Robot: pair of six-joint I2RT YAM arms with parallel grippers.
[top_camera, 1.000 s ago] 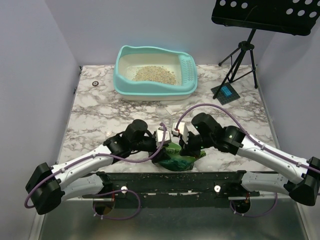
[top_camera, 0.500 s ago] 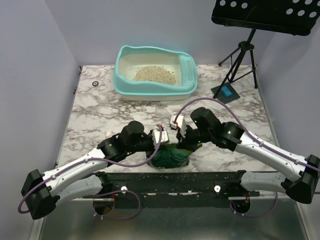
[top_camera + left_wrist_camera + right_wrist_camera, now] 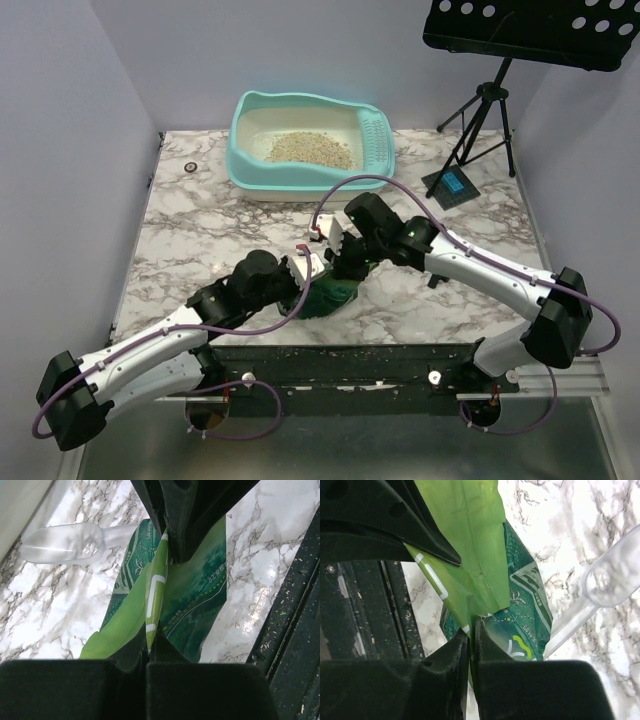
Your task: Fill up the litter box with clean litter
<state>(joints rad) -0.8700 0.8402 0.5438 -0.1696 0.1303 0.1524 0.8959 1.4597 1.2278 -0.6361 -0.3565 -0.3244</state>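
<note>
Litter pouch [image 3: 200, 592], clear scoop [image 3: 65, 541] just beside, litter box [image 3: 300, 186] beyond.

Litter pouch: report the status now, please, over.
Left claw, right claw: both shut on the pouch, top edge. Pouch short of the litter box. Clear scoop lying beside it.

White-black arms [image 3: 150, 345], purple cables [image 3: 370, 179]

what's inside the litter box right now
A low patch of pale tan litter lies mid-floor in the litter box, cream lining bare around it. A built-in slotted ledge sits along its right wall. The near wall hides the front strip of floor.
</note>
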